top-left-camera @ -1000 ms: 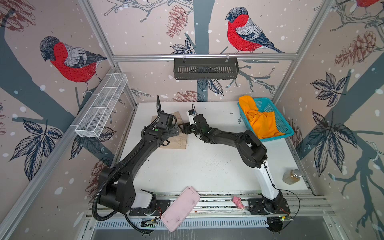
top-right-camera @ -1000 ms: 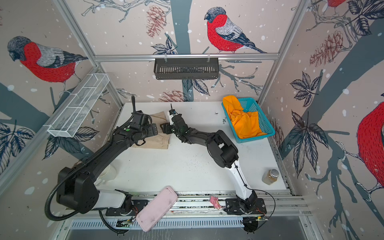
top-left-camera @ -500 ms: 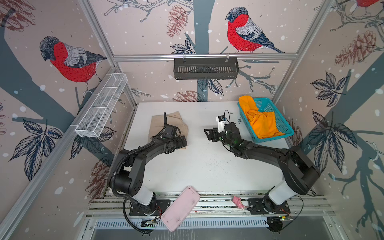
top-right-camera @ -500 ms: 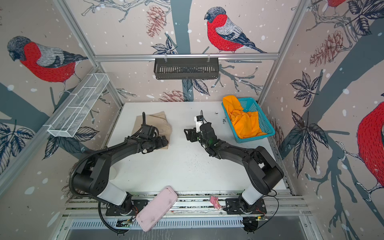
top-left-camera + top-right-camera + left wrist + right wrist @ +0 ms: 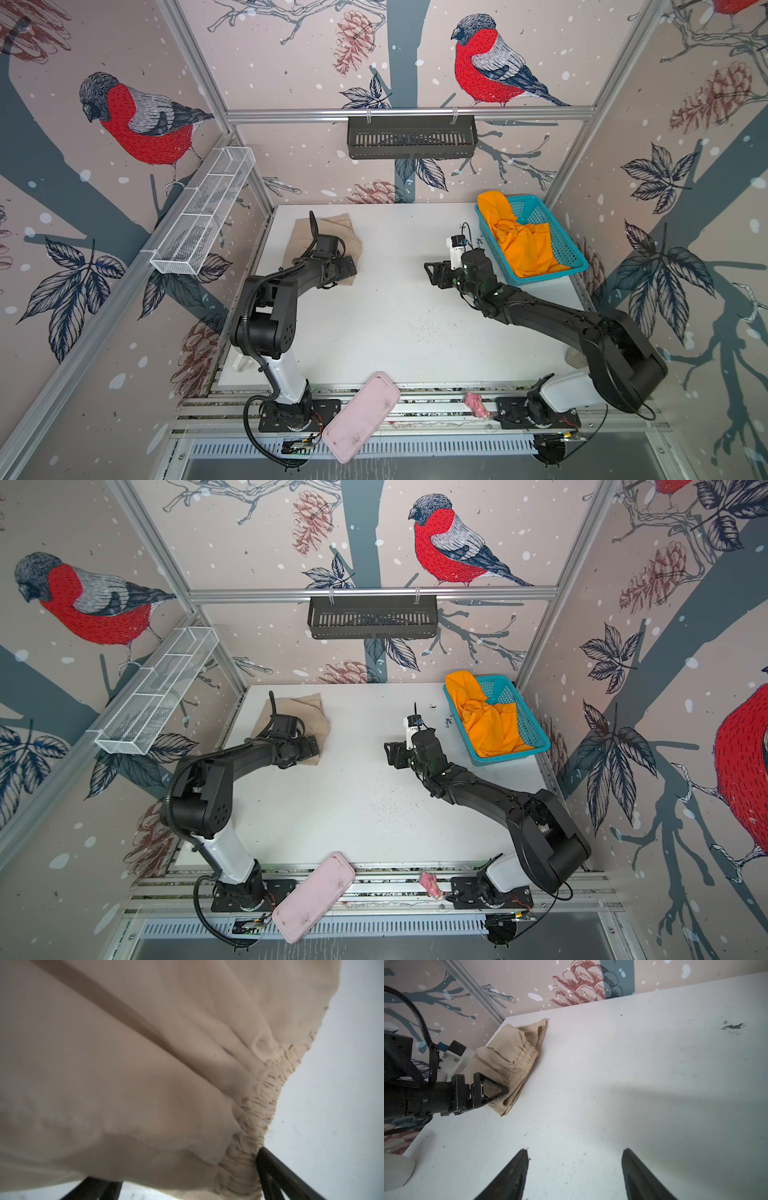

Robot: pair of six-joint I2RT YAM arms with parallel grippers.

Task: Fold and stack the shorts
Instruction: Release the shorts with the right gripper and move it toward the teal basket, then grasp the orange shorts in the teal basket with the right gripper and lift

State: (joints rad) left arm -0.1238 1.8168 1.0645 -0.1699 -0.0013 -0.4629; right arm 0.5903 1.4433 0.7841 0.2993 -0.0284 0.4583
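shorts: 2 pairs
beige shorts (image 5: pixel 332 228): 1, on table (image 5: pixel 395 332)
orange shorts (image 5: pixel 523 249): 1, in basket (image 5: pixel 536 208)
left gripper (image 5: pixel 349 266): fingers apart, at beige waistband
right gripper (image 5: pixel 432 272): fingers apart, empty

The beige shorts (image 5: pixel 508 1057) are thin, matt woven cloth, softly creased, with a puckered, gathered waistband. The orange shorts (image 5: pixel 525 249) are matt cloth too, crumpled in a teal basket (image 5: pixel 561 245) of plastic mesh with a slight gloss. The table (image 5: pixel 395 332) is white, smooth and matt, scuffed and peppered with dark specks. The right gripper (image 5: pixel 575 1150) has fingers (image 5: pixel 512 1176) of black matt plastic with fine ribs. The wall shelf (image 5: pixel 411 137) looks like black slotted metal, the side rack (image 5: pixel 203 216) white wire mesh, the frame rails (image 5: pixel 407 113) dull-shining aluminium. The pink tray (image 5: pixel 361 415) looks smooth and smudged.
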